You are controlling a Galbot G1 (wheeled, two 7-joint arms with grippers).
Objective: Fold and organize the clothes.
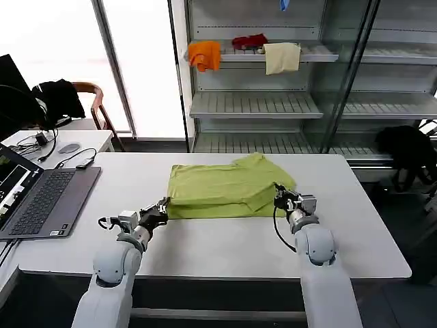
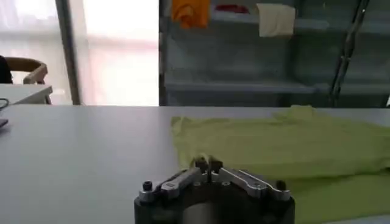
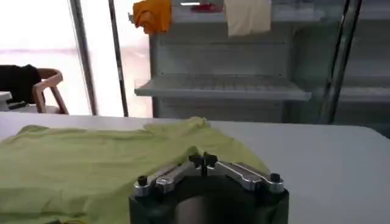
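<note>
Left gripper (image 1: 164, 206) pinches shirt (image 1: 222, 188) at 8 o'clock, right gripper (image 1: 280, 193) at 4; white table (image 1: 218, 239), shelves (image 1: 273, 102) behind.

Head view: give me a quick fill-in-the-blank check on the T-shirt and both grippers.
1. The T-shirt lies on the white ____.
2. The left gripper sits at the shirt's near ____ corner.
3. The right gripper, fingers together, is shut on the ____.
4. The laptop lies on the robot's ____ side.

Missing: table; left; T-shirt; left.
</note>
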